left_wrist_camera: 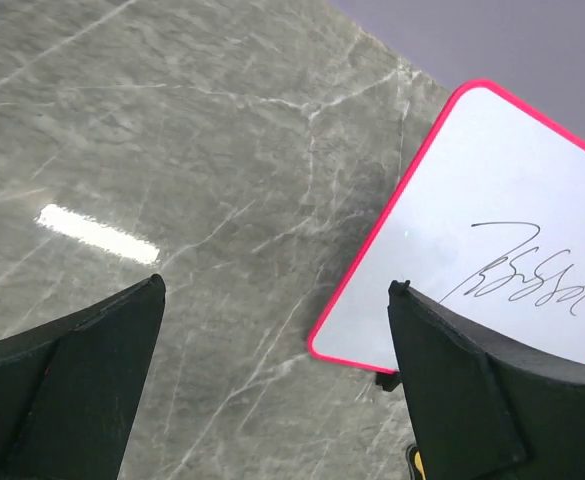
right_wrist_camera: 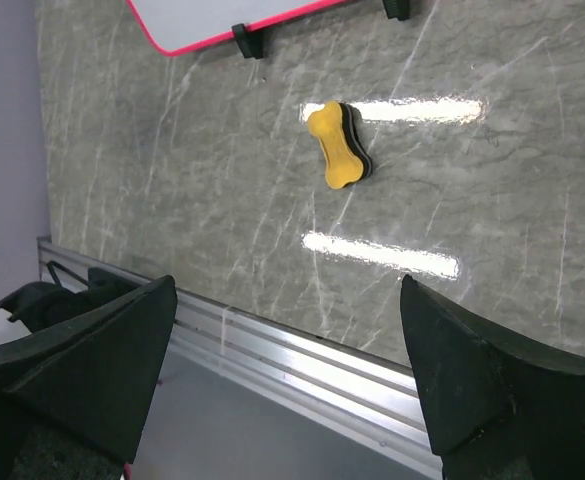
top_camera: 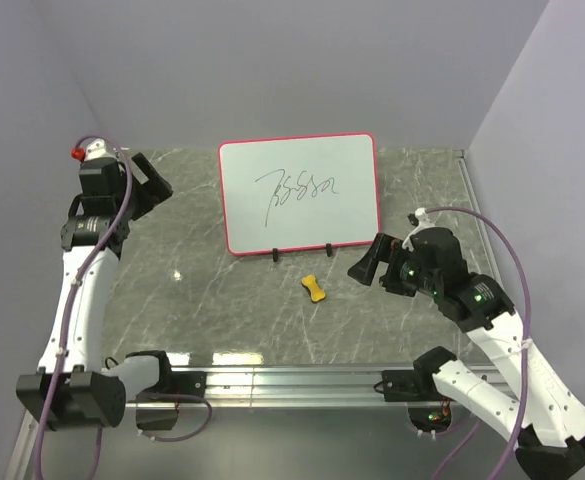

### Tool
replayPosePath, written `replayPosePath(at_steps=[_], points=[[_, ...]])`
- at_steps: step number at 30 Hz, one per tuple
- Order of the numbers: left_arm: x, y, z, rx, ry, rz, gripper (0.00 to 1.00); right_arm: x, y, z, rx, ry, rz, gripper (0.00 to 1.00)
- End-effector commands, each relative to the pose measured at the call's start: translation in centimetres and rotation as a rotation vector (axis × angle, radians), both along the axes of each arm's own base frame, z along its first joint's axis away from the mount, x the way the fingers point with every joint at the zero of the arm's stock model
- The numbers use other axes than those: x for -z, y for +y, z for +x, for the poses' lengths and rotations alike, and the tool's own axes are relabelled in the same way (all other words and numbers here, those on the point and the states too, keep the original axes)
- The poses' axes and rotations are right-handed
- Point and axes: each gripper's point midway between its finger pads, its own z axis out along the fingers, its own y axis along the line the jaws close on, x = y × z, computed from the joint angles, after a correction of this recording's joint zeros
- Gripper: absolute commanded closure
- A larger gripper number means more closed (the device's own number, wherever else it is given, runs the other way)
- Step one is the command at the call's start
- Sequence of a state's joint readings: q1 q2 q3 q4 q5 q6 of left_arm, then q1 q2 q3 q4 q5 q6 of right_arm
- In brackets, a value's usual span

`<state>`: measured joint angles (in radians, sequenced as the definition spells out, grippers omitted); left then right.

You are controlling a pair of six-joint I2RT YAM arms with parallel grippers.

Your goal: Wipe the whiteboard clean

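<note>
The whiteboard (top_camera: 300, 192) with a red-pink rim stands propped on two black clip feet at the table's back middle, with a black scribble (top_camera: 300, 188) on it. It also shows in the left wrist view (left_wrist_camera: 492, 230) and its lower edge in the right wrist view (right_wrist_camera: 222, 22). A yellow bone-shaped eraser (top_camera: 315, 289) lies on the table in front of the board, also in the right wrist view (right_wrist_camera: 338, 146). My left gripper (top_camera: 158, 176) is open and empty, left of the board. My right gripper (top_camera: 368, 262) is open and empty, right of the eraser.
The grey marble table (top_camera: 192, 290) has a metal rail (top_camera: 292, 380) along its near edge and a metal strip (top_camera: 472, 200) at its right side. Purple walls close in the back and both sides.
</note>
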<state>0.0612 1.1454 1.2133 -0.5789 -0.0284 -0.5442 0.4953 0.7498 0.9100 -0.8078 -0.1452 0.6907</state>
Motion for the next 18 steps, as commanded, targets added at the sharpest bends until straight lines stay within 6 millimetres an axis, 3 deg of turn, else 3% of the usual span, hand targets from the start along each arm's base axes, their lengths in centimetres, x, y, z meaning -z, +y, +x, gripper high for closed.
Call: replayPosePath(at_steps=[1,6,12,13,16,18], points=[[1.1,0.8,-2.2,-0.076,0.086,-0.006,0.01,-1.4,1.2,0.8,-0.062,-0.051,0.017,0.01],[-1.0,-2.2,-4.2,0.027,-0.048,-0.124,0.01,0.2,2.1,1.4,-0.112,0.013,-0.018,0.01],[2.8,-5.5,-3.1,0.129,0.024,-0.299,0.02,0.1,2.9,3.5,-0.154,0.007,-0.111,0.01],[2.0,-5.8,-2.7,0.135,-0.019,-0.323,0.01,0.8,3.5,3.9,-0.182,0.026,-0.139,0.01],[2.2,-6.1,-2.6,0.140,-0.049,-0.351,0.00,0.8,4.6,4.7,-0.210,0.042,-0.164,0.02],[2.0,-6.5,-2.6,0.174,-0.057,-0.352,0.03,2.0,5.8,5.3,-0.235,0.082,-0.174,0.02]])
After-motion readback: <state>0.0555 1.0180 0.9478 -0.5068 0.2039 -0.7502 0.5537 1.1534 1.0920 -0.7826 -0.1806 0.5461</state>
